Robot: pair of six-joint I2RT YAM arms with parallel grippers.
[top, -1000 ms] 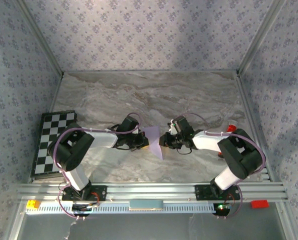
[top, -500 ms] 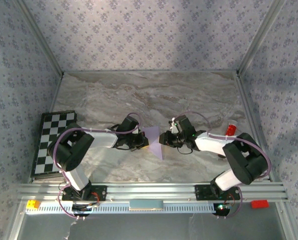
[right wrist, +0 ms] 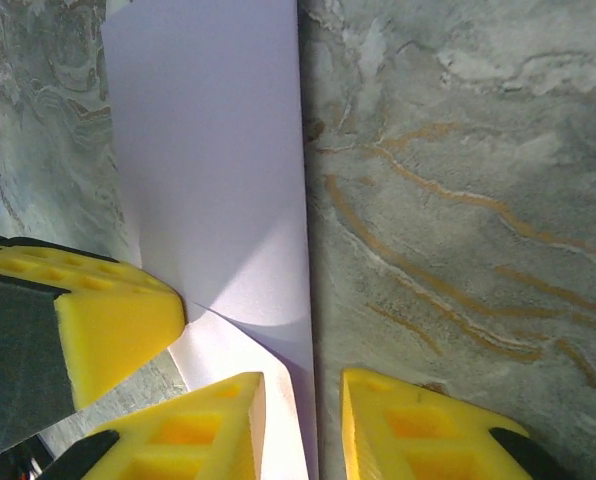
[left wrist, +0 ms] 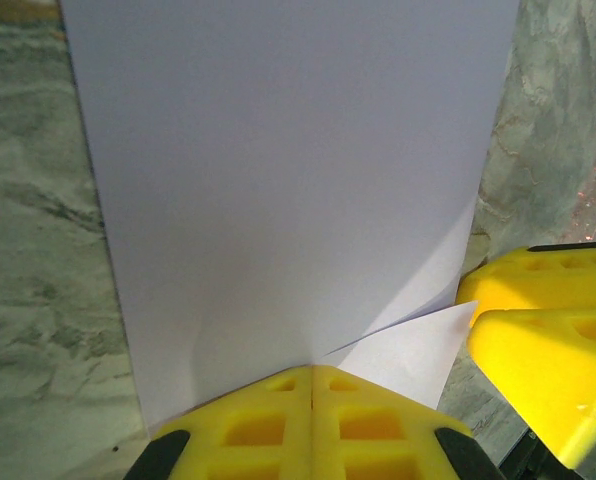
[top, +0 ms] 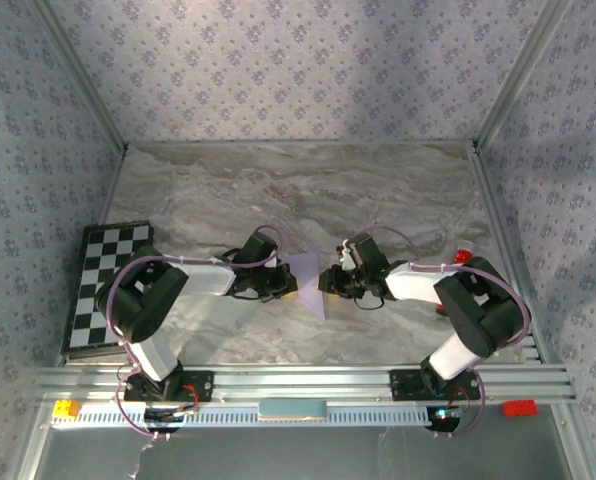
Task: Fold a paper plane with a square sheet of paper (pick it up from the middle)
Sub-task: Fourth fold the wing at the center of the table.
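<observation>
Near the table's (top: 378, 190) front edge, at mid-width, the partly folded square sheet of paper (top: 308, 275) is pinched between the clenched fingers of the left gripper (left wrist: 313, 385). Its edge is straddled by the parted right gripper (right wrist: 303, 388).

The left claw (top: 289, 288) and right claw (top: 327, 281) flank lilac paper (top: 309, 276)

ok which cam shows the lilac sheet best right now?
Left wrist: the lilac sheet spans most of the frame, with both side edges and a second layer's corner clear, pinched in the left fingers. Right wrist catches a narrower strip with the table alongside. Top external shows it small.
</observation>
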